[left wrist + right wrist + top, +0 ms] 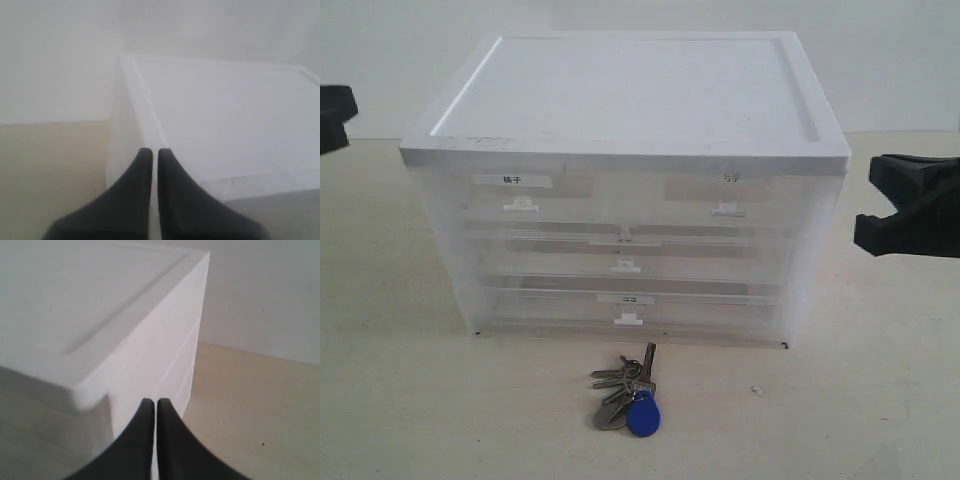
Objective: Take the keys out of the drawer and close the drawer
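The keys (626, 393), a silver bunch with a round blue fob (643, 414), lie on the table just in front of the cabinet. The drawer (520, 197), top left, with a dense black label and a white tab handle, sits flush with the cabinet front. My left gripper (150, 151) is shut and empty, off to the left of the cabinet's top left corner; only its tip shows at the exterior view's left edge (332, 115). My right gripper (152, 401) is shut and empty, hovering off the cabinet's right side (880, 205).
The white-topped translucent cabinet (620, 90) fills the middle of the table. It has a second half-width drawer (725, 195) top right and full-width drawers (625, 265) below. Beige tabletop (410, 400) lies around it, with a pale wall behind.
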